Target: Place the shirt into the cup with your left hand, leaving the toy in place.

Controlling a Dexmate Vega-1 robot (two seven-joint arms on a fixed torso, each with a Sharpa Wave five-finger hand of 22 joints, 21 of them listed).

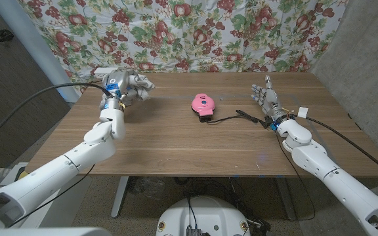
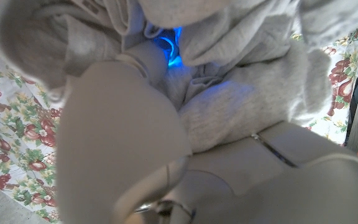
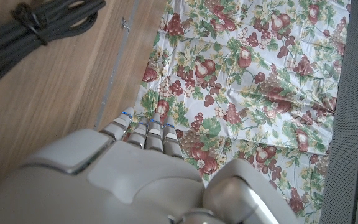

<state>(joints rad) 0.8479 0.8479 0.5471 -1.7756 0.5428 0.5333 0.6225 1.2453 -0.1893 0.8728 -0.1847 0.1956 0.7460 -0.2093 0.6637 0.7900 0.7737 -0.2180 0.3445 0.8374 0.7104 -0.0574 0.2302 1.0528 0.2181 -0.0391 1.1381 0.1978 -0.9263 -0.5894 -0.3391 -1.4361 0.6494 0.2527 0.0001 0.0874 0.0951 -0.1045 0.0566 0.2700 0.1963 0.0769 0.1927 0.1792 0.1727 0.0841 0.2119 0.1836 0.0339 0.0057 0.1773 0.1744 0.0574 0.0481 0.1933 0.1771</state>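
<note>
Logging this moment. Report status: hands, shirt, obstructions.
Left hand grips the grey shirt at the table's far left. Right hand open, fingers up, holding nothing. Pink toy mid-table, untouched. Cup hidden behind shirt, position unclear.

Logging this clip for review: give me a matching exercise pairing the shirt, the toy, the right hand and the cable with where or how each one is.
Things:
1. shirt
2. toy
3. right hand
4. black cable

States:
A. pink, on the table's middle
B. grey, gripped in the left hand
C. lying between toy and right arm
D. holding nothing, fingers extended

Pairs: 1-B, 2-A, 3-D, 4-C
</note>
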